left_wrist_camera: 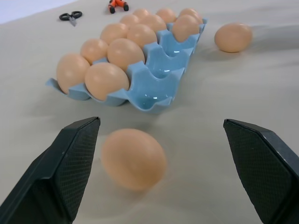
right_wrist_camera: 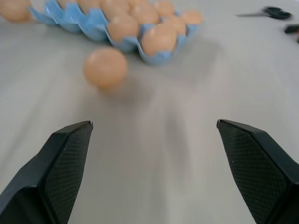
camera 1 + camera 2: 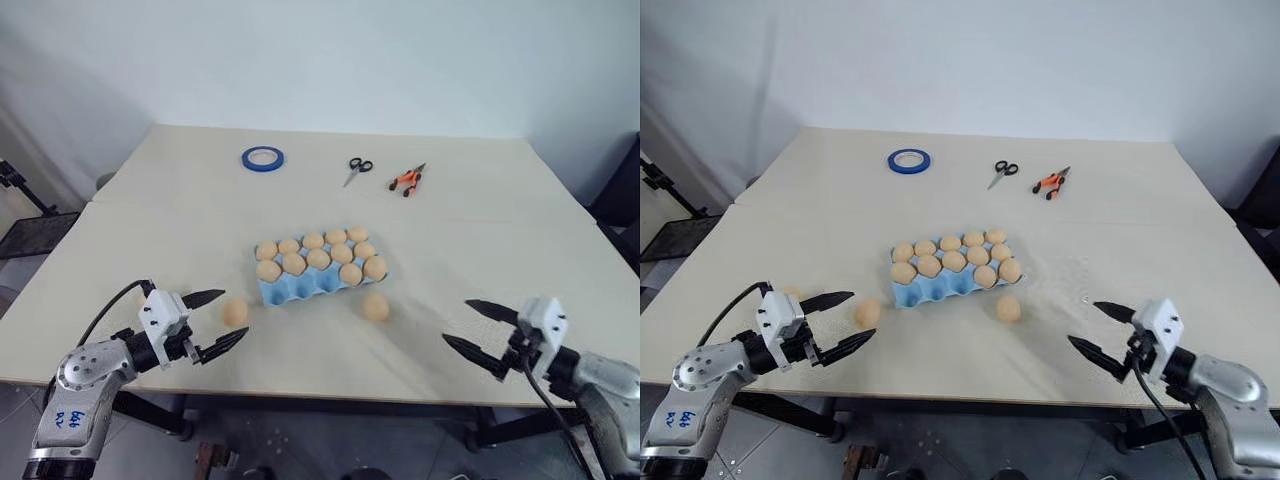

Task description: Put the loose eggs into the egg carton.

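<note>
The egg carton (image 3: 318,272) is seen near the middle of the pale surface (image 3: 480,220), lying slightly askew. Ten eggs are seated in its two far rows, while the near row holds two more at its right end, its other cups seen bare. Three loose eggs are found on the surface itself: one loose egg (image 3: 235,313) lies just off the carton's near left corner, another loose egg (image 3: 376,306) lies just off its near right corner, and the third is mostly hidden behind the left gripper. None is touched by anything.

The left gripper (image 3: 220,320) is held low above the near left part of the surface, its fingers (image 3: 204,297) spread wide with nothing between them; the loose egg (image 1: 133,158) off the carton's near left corner is seen just ahead of the gap in the left wrist view, apart from both fingers. The right gripper (image 3: 478,328) is held above the near right part of the surface, well apart from the carton, its fingers (image 2: 60,163) likewise spread wide and empty. The right loose egg (image 2: 105,67) is seen ahead of it in the right wrist view, beside the carton's corner.

Toward the far edge of the surface, a blue tape ring (image 3: 262,157), a pair of scissors (image 3: 357,169) and an orange-handled tool (image 3: 407,180) are laid out in a line.
</note>
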Controlling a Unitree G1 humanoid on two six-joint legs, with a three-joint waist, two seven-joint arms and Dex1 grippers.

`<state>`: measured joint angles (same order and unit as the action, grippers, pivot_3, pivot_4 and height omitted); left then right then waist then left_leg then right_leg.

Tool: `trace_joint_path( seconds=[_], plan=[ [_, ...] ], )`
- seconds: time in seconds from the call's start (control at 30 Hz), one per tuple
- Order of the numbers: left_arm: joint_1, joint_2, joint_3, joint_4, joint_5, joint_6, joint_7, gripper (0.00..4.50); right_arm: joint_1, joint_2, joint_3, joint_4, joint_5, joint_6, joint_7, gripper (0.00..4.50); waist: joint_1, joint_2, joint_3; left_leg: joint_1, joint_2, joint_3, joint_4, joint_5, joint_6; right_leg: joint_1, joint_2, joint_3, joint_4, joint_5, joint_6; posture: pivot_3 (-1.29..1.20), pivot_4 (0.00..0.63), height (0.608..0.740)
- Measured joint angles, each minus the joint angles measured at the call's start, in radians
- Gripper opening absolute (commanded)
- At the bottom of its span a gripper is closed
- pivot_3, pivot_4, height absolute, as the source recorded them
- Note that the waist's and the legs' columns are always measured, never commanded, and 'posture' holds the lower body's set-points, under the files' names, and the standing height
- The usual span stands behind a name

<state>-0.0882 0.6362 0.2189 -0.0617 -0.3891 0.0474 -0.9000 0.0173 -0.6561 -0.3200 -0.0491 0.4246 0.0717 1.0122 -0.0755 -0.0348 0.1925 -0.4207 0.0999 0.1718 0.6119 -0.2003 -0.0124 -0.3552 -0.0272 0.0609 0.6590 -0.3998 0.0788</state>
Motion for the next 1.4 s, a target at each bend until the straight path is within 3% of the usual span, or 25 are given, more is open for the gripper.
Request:
trace_joint_path(
  seconds=[0.3,0.6,0.77,0.93,1.17,1.4],
  plan=[
    [-0.057,-0.008,-0.03,0.001,-0.005,0.002,-0.042,4.5,-0.006,0.017,0.039,-0.009,-0.007,-0.042,-0.034,4.46,-0.01,0.0,0.0,0.0,0.0,0.0,0.0,0.001,0.0,0.0,0.0,0.0,0.0,0.001,0.0,0.0,0.15,0.74],
    [-0.062,-0.036,-0.09,-0.008,-0.014,0.003,-0.085,4.5,-0.202,0.058,0.254,-0.146,0.022,0.209,-0.096,4.46,-0.005,0.0,0.0,-0.001,0.0,-0.001,0.0,0.001,0.0,-0.001,0.0,-0.001,0.001,0.0,0.0,0.0,0.15,0.74],
    [-0.047,-0.045,-0.112,-0.036,-0.015,0.008,-0.091,4.5,-0.35,0.108,0.362,-0.027,-0.085,0.238,-0.166,4.46,-0.007,0.0,0.0,-0.001,0.0,0.001,0.0,0.001,0.0,-0.002,0.0,-0.001,0.001,0.0,0.0,0.0,0.15,0.74],
    [-0.031,-0.049,-0.117,-0.054,-0.017,0.007,-0.08,4.5,-0.4,0.152,0.421,0.096,-0.152,0.235,-0.183,4.46,-0.007,0.0,0.0,-0.001,0.0,0.0,0.0,0.001,-0.001,-0.002,0.0,0.0,0.001,0.0,-0.001,0.0,0.15,0.74],
    [-0.007,-0.054,-0.115,-0.091,-0.017,0.006,-0.055,4.5,-0.432,0.195,0.434,0.167,-0.181,0.191,-0.172,2.22,-0.009,0.0,0.0,-0.001,0.0,0.001,0.001,0.001,-0.001,-0.002,0.001,-0.001,0.003,0.0,-0.001,0.0,0.15,0.74],
    [0.043,-0.055,-0.054,-0.093,-0.017,0.005,0.014,4.5,-0.466,0.227,0.434,0.073,-0.13,0.224,-0.131,2.22,-0.011,0.0,0.0,-0.001,0.001,0.001,0.001,0.001,-0.001,-0.003,0.001,-0.001,0.003,0.0,-0.001,0.0,0.15,0.74]
  ],
)
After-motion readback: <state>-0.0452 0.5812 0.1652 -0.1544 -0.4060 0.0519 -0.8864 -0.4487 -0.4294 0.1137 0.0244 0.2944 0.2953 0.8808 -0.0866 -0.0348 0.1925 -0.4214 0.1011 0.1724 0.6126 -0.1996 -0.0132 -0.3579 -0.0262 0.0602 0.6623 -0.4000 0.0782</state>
